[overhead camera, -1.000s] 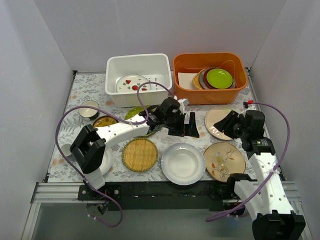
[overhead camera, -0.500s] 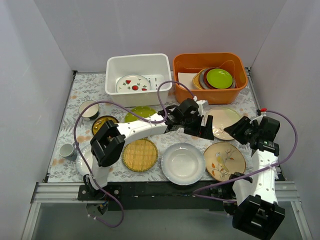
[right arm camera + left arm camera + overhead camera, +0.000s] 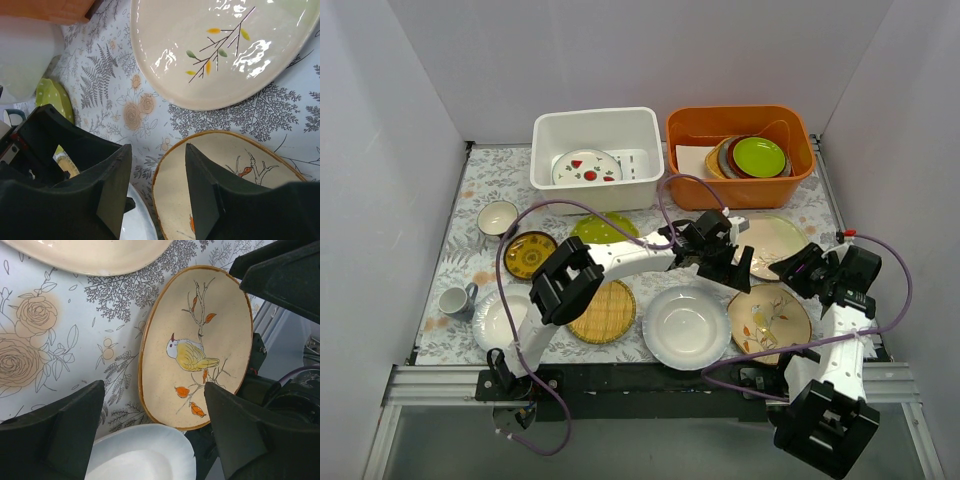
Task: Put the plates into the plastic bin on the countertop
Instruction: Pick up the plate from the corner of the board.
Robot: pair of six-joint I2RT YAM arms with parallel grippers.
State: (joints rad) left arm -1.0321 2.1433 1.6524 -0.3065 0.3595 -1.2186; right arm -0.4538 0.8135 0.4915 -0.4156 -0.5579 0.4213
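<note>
Swung left arm (image 3: 620, 262) right, off mid-counter, over the last second; pulled right arm (image 3: 840, 350) back toward the right edge. Now looking down at a slant on bird plate (image 3: 197, 347), flat on counter (image 3: 60, 315), framed between left jaws: spread wide, gripping nothing. Right jaws likewise apart and empty, over the same plate's far rim from the other side. Can't call which arm is nearer. Round plate, so no long axis to align. Bin (image 3: 597, 122) well apart at far left, strawberry plate (image 3: 586, 167) inside. Can't judge jaw height above plate; one rim section hidden behind a left finger.
</note>
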